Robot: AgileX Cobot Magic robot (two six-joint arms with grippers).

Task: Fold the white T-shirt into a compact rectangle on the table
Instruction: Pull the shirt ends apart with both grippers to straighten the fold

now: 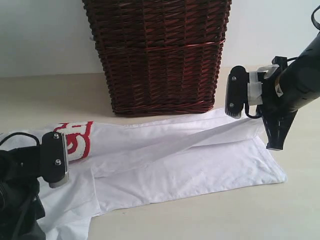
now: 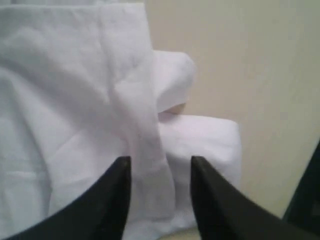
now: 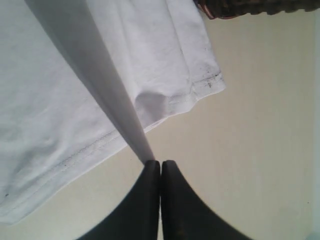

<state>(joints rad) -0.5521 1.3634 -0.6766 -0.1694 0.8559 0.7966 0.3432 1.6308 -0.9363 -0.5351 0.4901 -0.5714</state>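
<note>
Left gripper (image 2: 160, 200): parted jaws are seen poised over bunched cloth at the sleeve end, near the table's left front corner; nothing is clasped.
White T-shirt (image 1: 175, 160): spread lengthwise across the middle of the table (image 1: 210, 220), the red-outlined lettering (image 1: 75, 140) at its left end, the hem at its right.
Wicker basket (image 1: 157, 55): set at the back edge, just behind the shirt.
Right gripper (image 3: 160, 172): clenched on a taut strip of the shirt's hem edge, which is held lifted above the right end.
Step in hand: a lengthwise fold is judged to be under way, one long edge being raised.
Next move: the lifted edge would need carrying across and laying flat, with the left end pinned or gathered to match.
Open room: bare tabletop is seen along the front and right edges; the back is blocked by the basket.
</note>
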